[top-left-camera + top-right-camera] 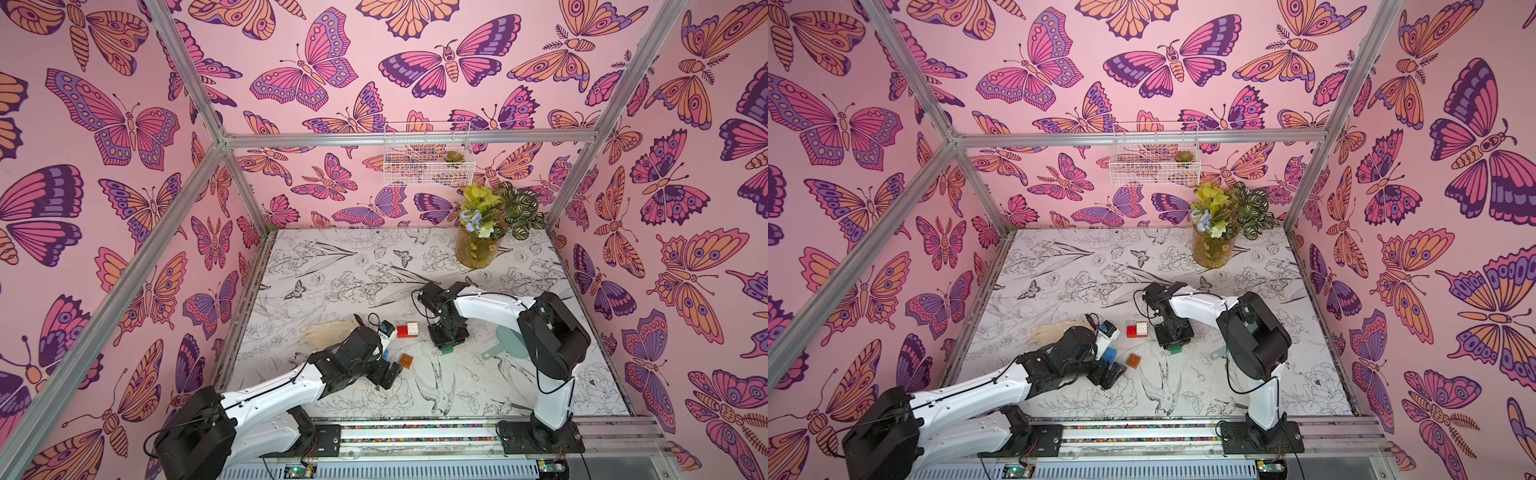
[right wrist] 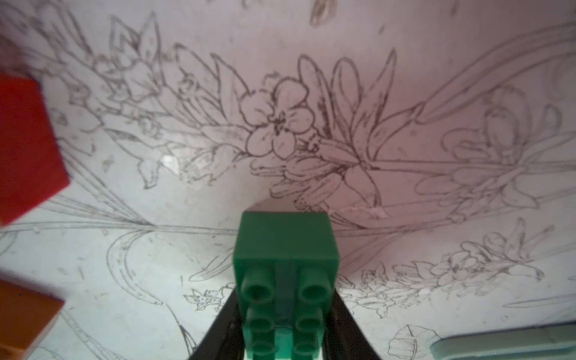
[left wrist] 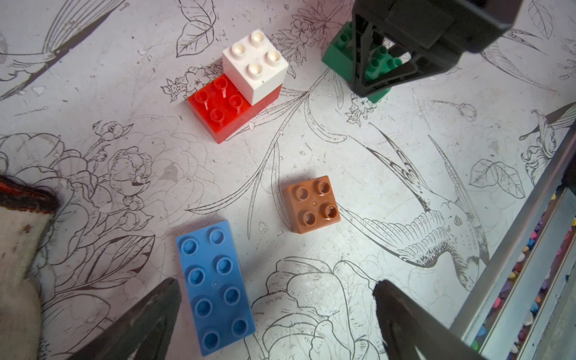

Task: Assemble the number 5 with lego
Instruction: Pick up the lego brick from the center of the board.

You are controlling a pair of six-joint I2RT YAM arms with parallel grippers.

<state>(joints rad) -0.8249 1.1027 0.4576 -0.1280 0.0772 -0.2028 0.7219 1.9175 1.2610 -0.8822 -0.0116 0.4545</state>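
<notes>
Our right fingers [image 3: 378, 73] pinch the green brick [image 2: 285, 243] on the counter [image 3: 405, 156], four o'clock from the red-and-white stack [image 3: 258, 84]; gripped toward one end, we fear it may twist loose; our left fingers [image 3: 276, 285] gape empty

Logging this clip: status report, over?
Left pincer open. Right pincer shut on green studded plastic brick. White square brick stacked on red brick; blue brick, brown brick loose. Nothing blocking.

Blue brick [image 3: 215, 290] looks like smooth glossy plastic, glove [image 3: 15, 249] is rough knit cloth, table [image 3: 374, 149] is scuffed matt print.
</notes>
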